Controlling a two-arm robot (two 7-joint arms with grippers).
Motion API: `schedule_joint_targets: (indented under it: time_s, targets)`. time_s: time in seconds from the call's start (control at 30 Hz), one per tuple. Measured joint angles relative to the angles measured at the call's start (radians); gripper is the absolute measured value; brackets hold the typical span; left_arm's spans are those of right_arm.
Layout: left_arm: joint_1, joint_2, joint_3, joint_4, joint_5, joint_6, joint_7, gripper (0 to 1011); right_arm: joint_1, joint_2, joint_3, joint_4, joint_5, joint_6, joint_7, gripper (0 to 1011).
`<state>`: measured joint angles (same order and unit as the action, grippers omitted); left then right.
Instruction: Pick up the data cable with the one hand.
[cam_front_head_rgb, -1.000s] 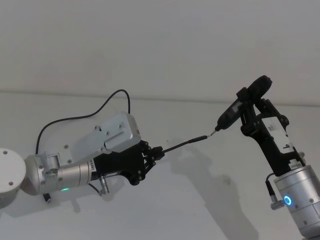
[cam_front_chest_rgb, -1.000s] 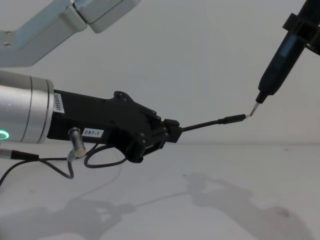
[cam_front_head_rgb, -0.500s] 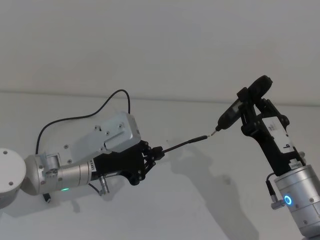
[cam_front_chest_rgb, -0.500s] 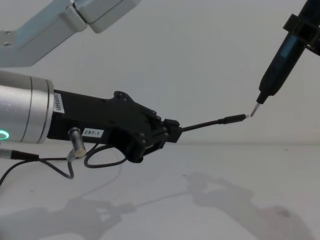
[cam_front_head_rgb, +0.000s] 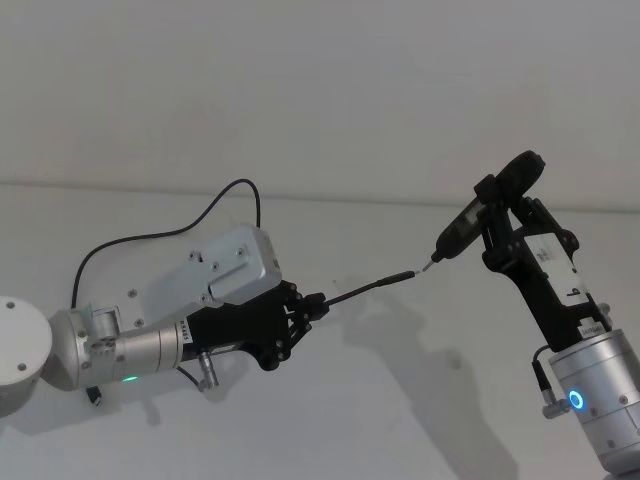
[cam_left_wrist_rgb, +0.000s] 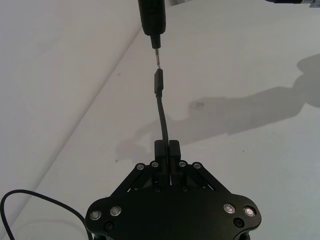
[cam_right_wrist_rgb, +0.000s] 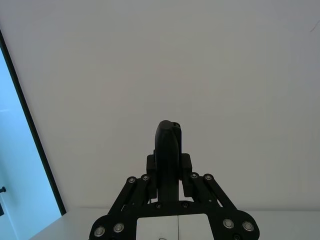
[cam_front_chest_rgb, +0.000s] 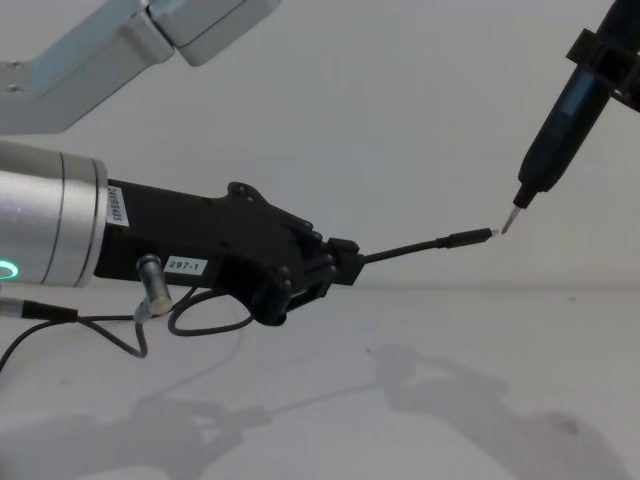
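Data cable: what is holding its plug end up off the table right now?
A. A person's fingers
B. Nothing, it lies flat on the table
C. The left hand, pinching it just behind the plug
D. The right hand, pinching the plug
C: the left hand is shut on the data cable, and the plug sticks out toward the pen-shaped tool in the right hand.

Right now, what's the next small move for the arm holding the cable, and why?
Probably hold steady, or at most ease the plug forward a touch. The left gripper is shut on the data cable, lifted off the table, and its metallic tip sits at the tip of the pen-shaped tool in the right gripper.
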<state>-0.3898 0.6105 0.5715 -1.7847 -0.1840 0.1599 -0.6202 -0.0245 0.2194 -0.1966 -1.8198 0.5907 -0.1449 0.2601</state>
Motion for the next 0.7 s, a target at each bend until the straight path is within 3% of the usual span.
schedule_joint_targets:
  time_s: [0.7]
  targets:
    - [0.0,0.0,0.0,0.0,0.0,0.0,0.0,44,0.015,0.002,-0.004,0.011,0.005,0.005,0.004,268]
